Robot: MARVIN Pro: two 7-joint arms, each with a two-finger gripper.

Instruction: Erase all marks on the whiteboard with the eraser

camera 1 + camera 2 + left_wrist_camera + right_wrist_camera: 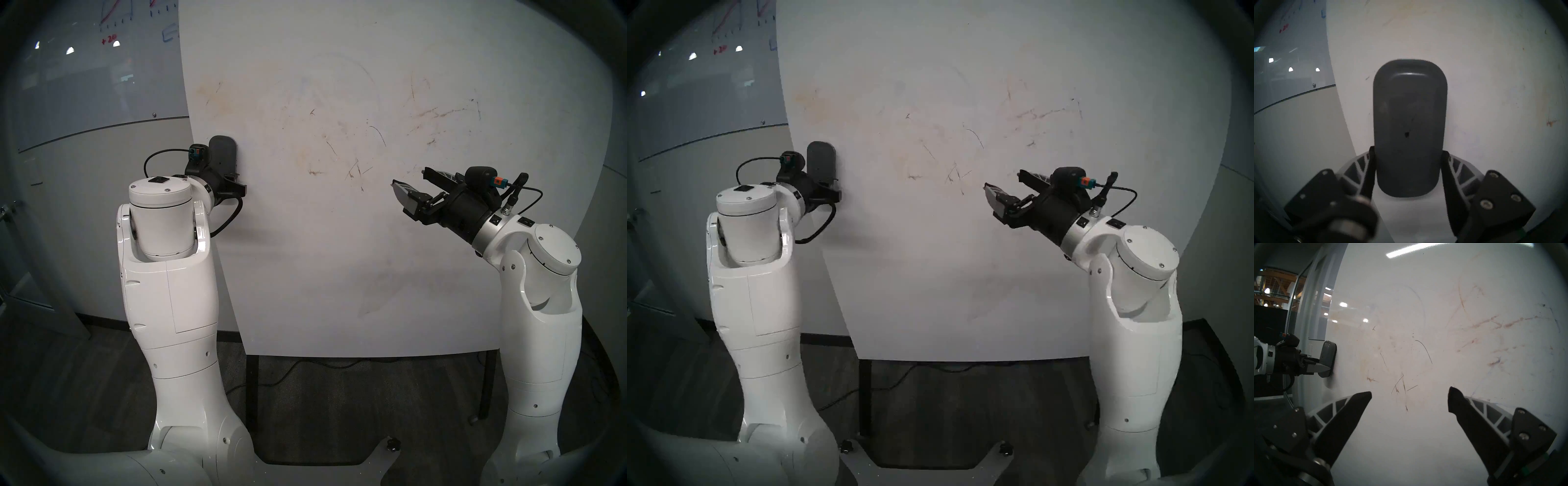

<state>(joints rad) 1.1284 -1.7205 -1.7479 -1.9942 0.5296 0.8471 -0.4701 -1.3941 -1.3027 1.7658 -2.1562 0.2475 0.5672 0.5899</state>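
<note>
left claw (1407, 162) level, clamped on eraser (1409, 125) against whiteboard (339, 271); right claw (1410, 394) agape.

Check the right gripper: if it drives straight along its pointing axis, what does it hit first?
Most likely the large matte white whiteboard. The open, empty right gripper faces bare board just below faint dark scratchy marks, with nothing between. How far off the board is remains unclear.

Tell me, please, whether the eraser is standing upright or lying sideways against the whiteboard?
Upright. The eraser stands with its long side vertical, its face flat on the whiteboard, and the left gripper clamps its lower sides.
</note>
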